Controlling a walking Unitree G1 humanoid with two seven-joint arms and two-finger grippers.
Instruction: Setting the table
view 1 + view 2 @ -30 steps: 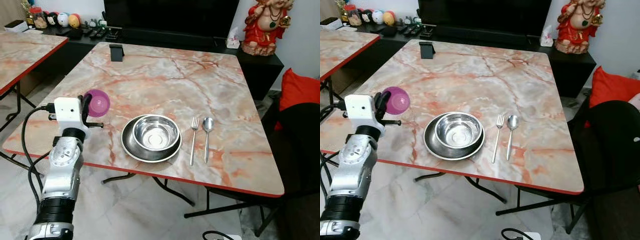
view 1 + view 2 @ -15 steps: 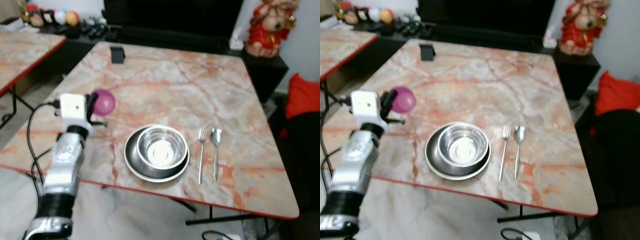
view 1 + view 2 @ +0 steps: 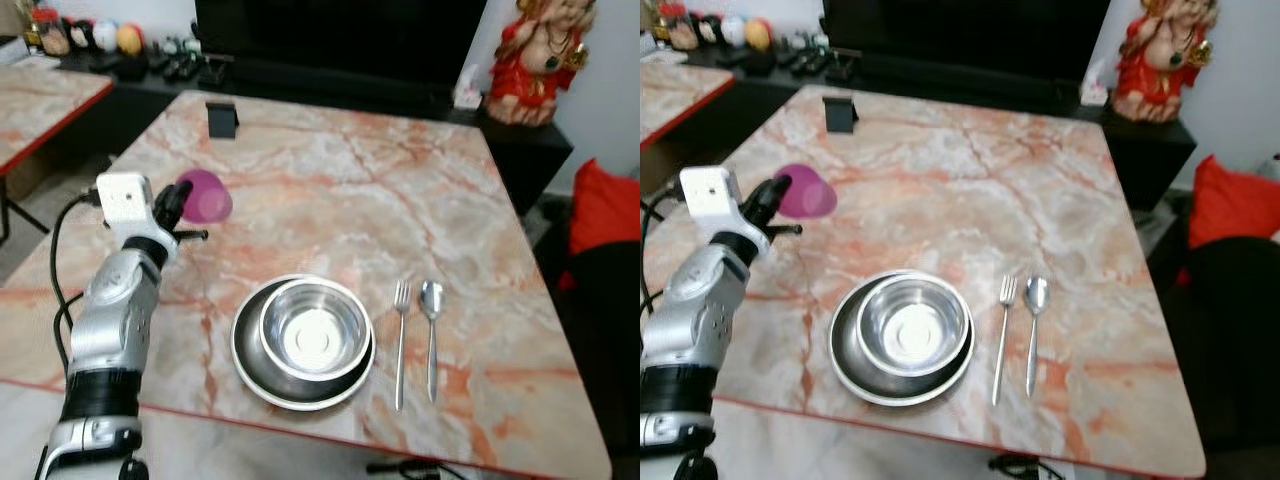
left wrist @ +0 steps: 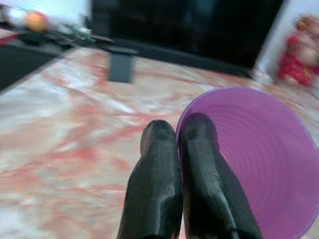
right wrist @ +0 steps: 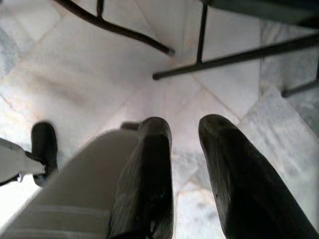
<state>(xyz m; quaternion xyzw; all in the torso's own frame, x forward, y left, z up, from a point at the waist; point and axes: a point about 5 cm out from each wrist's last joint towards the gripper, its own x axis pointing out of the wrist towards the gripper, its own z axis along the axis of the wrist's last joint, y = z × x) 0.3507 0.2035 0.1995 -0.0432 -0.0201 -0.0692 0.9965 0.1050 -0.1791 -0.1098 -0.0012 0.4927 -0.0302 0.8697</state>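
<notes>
Left gripper (image 3: pixel 180 205) is pinching the rim of a purple cup (image 3: pixel 205 196), the two black fingers (image 4: pixel 199 164) pressed together with one inside the wall and one outside. The cup sits over the left part of the marble table (image 3: pixel 340 190), clear of the dishes; it's held in the air, well above the tabletop. It's tilted, mouth facing up and back toward the gripper and the closed bottom pointing down, right and away.

Near the front edge there's a steel bowl (image 3: pixel 313 331) nested in a steel plate (image 3: pixel 250 365), and just right of that a fork (image 3: pixel 400 340) and a spoon (image 3: pixel 431 335) lying side by side, handles toward the near edge, not touching each other.

Right gripper (image 5: pixel 184 149) hangs down by the floor with its fingers set apart, nothing between them. Pale floor tiles (image 5: pixel 99 74) and dark table legs (image 5: pixel 229 59) are behind it, plus a blurry light shape that's hard to identify.

Left wrist view is pretty blurry, so the far stuff is mush. Table has a pinkish marble top with a red edge. A small black stand (image 3: pixel 222 119) sits at the far left of it. Beyond is a dark low cabinet, a red figurine (image 3: pixel 540 55) at the far right, and a second marble table (image 3: pixel 45 95) cut off on the left.
</notes>
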